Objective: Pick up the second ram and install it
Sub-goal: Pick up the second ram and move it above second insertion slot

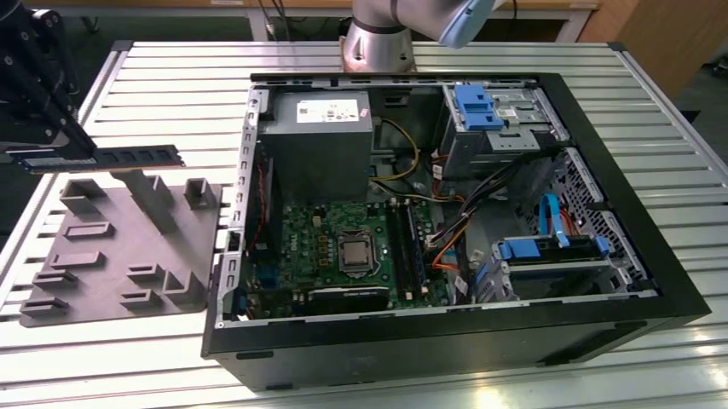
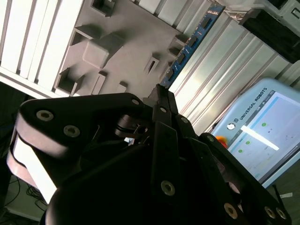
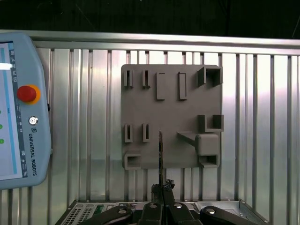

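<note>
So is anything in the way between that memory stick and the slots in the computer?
Only the open case's side wall, which stands between them. The end effector holds the second ram above the grey tray, outside the case; the slots lie uncovered.

Black tool [image 2: 160,93] with silver screws in its links; silver arm [image 1: 378,38] capped pale blue.
</note>
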{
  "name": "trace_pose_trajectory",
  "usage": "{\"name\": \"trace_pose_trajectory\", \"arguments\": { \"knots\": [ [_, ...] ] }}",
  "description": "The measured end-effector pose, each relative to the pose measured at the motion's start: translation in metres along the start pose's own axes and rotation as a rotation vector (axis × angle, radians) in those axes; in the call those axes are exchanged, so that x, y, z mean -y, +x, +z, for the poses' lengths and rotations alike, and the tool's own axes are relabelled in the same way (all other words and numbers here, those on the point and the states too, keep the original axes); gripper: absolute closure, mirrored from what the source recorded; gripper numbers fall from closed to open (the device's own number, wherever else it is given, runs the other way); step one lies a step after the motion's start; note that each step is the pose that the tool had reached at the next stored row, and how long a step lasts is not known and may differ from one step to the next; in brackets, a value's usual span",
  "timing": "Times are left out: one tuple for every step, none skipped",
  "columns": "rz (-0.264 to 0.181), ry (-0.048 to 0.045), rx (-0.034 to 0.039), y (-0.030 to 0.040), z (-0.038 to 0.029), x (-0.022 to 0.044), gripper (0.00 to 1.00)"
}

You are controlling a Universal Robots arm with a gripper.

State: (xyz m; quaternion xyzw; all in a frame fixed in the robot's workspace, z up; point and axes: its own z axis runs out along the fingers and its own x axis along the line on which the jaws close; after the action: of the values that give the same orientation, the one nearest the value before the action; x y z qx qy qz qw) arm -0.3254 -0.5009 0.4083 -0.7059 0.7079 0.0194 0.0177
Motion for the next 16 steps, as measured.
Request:
{"name": "trace_pose_trajectory", "arguments": {
  "knots": [
    [0.000,0.0000,0.0000,0.0000,0.0000,0.0010,0.88],
    [0.000,0.0000,0.0000,0.0000,0.0000,0.0019,0.88],
    [0.000,0.0000,-0.0001,0.0000,0.0000,0.0029,0.88],
    [0.000,0.0000,-0.0001,0.0000,0.0000,0.0038,0.88],
    [0.000,0.0000,0.0000,0.0000,0.0000,0.0047,0.88],
    [0.000,0.0001,0.0000,0.0000,0.0000,0.0055,0.88],
    [0.000,0.0000,0.0000,0.0000,0.0000,0.0064,0.88],
    [0.000,-0.0001,0.0000,0.0000,0.0000,0.0073,0.88],
    [0.000,0.0000,0.0000,0.0000,0.0000,0.0082,0.88],
    [0.000,0.0000,0.0000,0.0000,0.0000,0.0090,0.88],
    [0.000,0.0000,0.0000,0.0000,0.0000,0.0099,0.88],
    [0.000,-0.0001,-0.0001,0.0000,-0.0001,0.0108,0.88],
    [0.000,0.0000,0.0000,0.0000,0.0000,0.0117,0.88],
    [0.000,0.0000,-0.0001,0.0000,-0.0001,0.0126,0.88],
    [0.000,0.0000,0.0000,0.0000,0.0000,0.0135,0.88],
    [0.000,0.0000,0.0000,0.0000,0.0000,0.0144,0.88]
  ]
}}
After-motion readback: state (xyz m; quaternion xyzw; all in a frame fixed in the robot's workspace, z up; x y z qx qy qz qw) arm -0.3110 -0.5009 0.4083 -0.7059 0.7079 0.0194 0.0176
